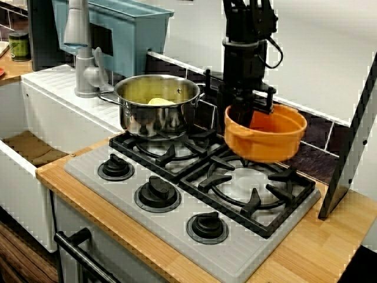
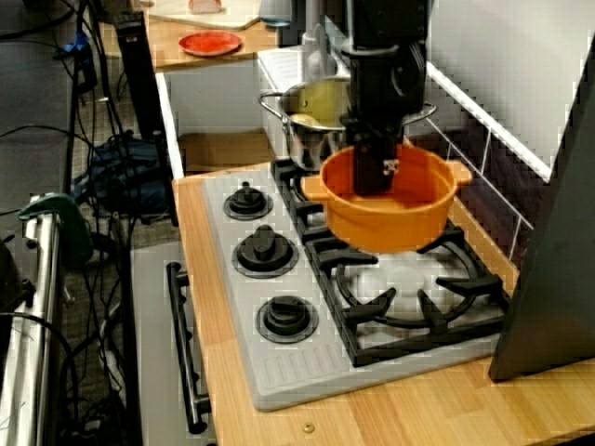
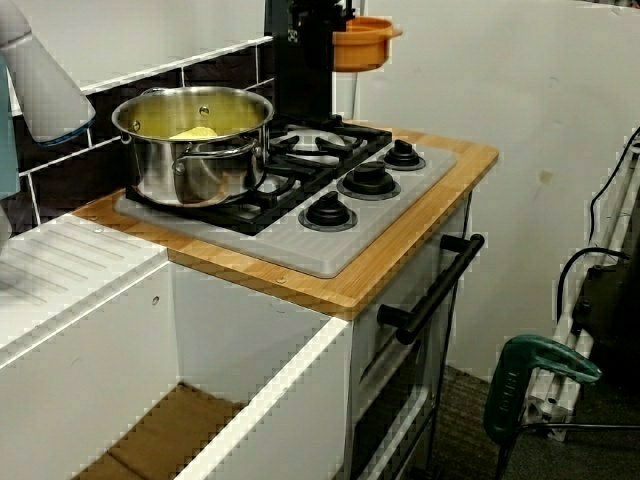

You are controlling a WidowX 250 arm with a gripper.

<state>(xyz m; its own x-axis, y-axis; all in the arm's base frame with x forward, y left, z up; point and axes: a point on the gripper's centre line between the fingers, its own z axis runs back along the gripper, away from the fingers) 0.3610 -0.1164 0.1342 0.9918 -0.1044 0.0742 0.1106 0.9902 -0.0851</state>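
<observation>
Above the right-hand burner grate [image 1: 259,188], the orange bowl [image 1: 268,138] hangs clear because the fingers [image 1: 240,113] are clamped on its rim at ten o'clock, one inside the wall, one outside, the steel pot [image 1: 158,106] at its nine o'clock.

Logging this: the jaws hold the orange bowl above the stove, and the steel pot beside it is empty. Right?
No: the steel pot holds a yellow item, as the front view shows. The jaws of the gripper do hold the orange bowl above the stove.
</observation>
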